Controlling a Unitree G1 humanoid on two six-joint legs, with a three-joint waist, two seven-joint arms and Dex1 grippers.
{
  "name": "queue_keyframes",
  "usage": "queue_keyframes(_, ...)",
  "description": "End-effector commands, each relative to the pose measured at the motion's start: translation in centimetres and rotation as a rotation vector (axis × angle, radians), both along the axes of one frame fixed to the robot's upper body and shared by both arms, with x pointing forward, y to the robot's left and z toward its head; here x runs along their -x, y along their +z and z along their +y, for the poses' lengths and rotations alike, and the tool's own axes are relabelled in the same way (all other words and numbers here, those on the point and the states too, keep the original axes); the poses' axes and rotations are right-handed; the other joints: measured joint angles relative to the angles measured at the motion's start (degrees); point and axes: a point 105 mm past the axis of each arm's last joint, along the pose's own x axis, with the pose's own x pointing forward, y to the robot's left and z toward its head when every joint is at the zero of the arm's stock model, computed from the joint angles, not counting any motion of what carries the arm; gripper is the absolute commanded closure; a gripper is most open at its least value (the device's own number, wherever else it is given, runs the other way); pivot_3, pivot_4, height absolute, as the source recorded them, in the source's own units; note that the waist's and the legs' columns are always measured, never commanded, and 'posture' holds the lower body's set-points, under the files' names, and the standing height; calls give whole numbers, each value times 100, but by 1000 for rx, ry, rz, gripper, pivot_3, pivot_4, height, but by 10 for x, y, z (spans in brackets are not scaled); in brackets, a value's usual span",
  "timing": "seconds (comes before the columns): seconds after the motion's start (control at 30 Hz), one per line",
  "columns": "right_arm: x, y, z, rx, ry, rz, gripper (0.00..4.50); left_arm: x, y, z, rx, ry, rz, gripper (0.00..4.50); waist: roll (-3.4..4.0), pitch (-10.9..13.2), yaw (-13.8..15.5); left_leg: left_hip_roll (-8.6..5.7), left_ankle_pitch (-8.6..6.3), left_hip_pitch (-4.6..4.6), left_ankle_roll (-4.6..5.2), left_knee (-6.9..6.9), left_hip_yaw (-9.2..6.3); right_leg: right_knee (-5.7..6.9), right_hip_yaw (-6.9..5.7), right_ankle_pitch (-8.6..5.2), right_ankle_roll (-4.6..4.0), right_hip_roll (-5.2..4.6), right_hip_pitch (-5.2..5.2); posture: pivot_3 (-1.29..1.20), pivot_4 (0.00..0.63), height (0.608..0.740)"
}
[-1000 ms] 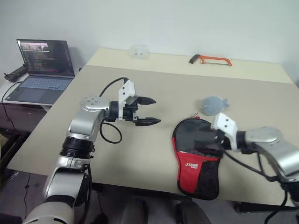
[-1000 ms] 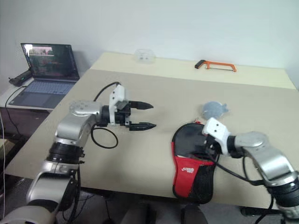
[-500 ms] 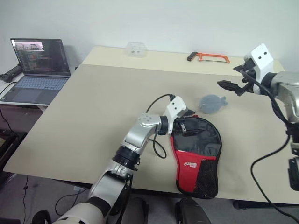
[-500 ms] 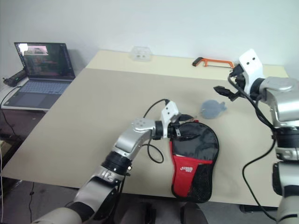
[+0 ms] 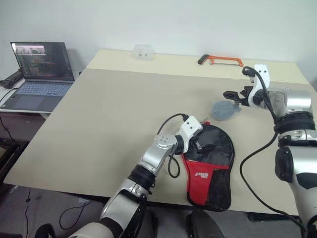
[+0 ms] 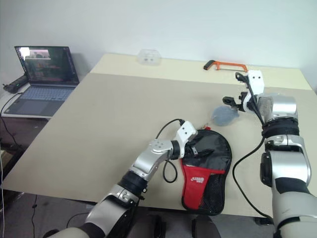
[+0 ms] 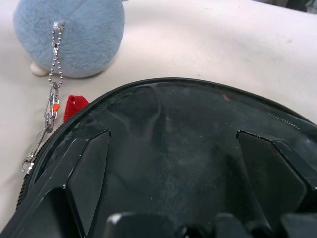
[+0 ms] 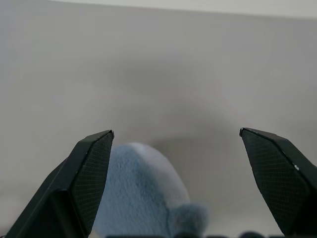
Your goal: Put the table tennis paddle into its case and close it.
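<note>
Case (image 5: 210,166): lies at the table's (image 5: 109,114) near edge, place unchanged; paddle blade dark under its clear side. Left gripper (image 5: 202,145): jaws spread, empty, now over the case's far left edge, having crossed from the left. Right gripper (image 5: 233,94): jaws spread, empty, moved from the case to above the grey-blue plush (image 5: 224,110). 1 orange hacksaw (image 5: 221,61) far right.

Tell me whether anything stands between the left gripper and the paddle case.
Nothing visible does. The left gripper is open right over the round end of the case, its fingers spread above the clear plastic side. The grey-blue fish plush lies beyond the case, under the open right gripper, not between.
</note>
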Motion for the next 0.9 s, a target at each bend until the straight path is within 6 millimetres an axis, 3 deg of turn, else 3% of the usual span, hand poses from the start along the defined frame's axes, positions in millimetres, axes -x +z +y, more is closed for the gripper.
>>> queue_keyframes(0.03, -3, 11, 2, -54, -19, -26, 0, 3, -3, -1, 7, 10, 27, 18, 2, -1, 0, 0, 0, 0, 0, 0, 0, 0, 0, 0, 0, 0, 0, 0, 150, 740)
queue_keyframes(0.3, 1, -19, 15, -107, -13, 79, 0, -4, 3, 0, 19, 52, 15, 18, 6, -3, -2, 0, 1, 0, -1, 0, 0, 0, 0, 0, 1, 2, 0, 0, 150, 740)
queue_keyframes(0.67, 10, -36, 28, -171, -11, 152, 0, -7, 7, -2, 40, 67, 11, 18, 8, -5, -2, -1, 4, 0, -2, 2, -2, 3, -1, 3, 4, 2, 2, 0, 150, 740)
queue_keyframes(0.9, 17, -43, 40, -180, 11, 159, 2187, -3, 2, -6, 18, 49, 12, 0, 11, -7, -3, -1, 4, 0, -2, 2, -4, 2, -3, 3, 5, 2, 4, 0, 150, 740)
